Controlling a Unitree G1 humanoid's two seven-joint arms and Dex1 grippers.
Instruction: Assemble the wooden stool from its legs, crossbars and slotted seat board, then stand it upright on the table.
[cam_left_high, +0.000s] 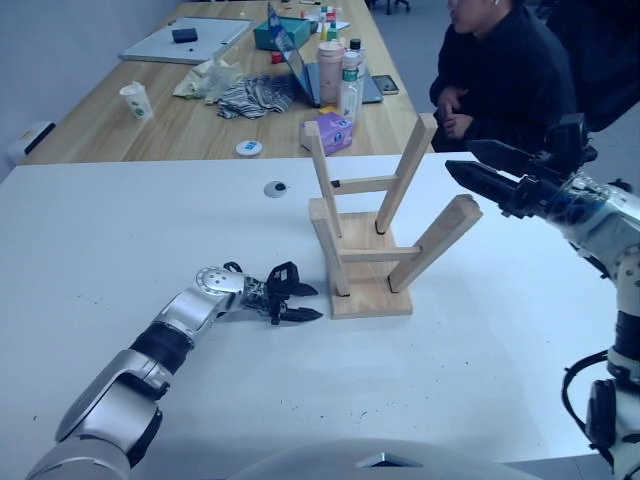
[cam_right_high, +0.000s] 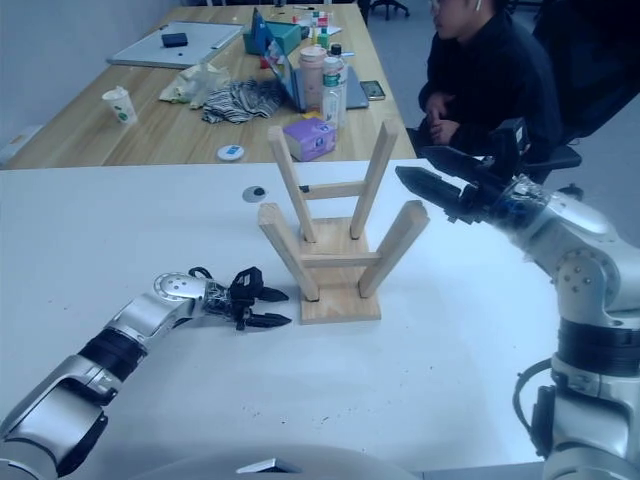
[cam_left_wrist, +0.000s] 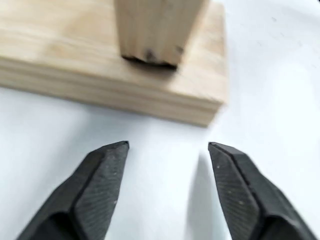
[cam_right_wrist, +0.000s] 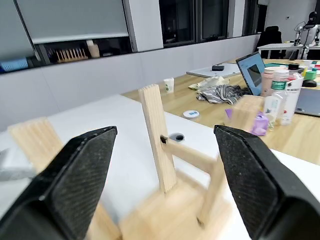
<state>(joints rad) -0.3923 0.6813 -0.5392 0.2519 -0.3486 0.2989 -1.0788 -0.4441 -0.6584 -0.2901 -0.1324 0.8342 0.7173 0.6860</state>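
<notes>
Left gripper (cam_left_high: 316, 302), fingers spread and holding nothing, lies low on the white table (cam_left_high: 120, 250). The wooden stool (cam_left_high: 372, 296) stands at its 3 o'clock, just beside the fingertips but apart from them. It is inverted, with the seat board (cam_left_wrist: 150, 95) flat on the table, the legs (cam_left_high: 402, 172) pointing up and the crossbars (cam_left_high: 365, 184) fitted. The right gripper (cam_left_high: 460, 155), likewise spread and empty, is raised at the stool's 2 o'clock.

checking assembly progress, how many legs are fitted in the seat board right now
4, all sticking up from the upturned seat board: far left leg, far right leg, near left leg, near right leg.
</notes>
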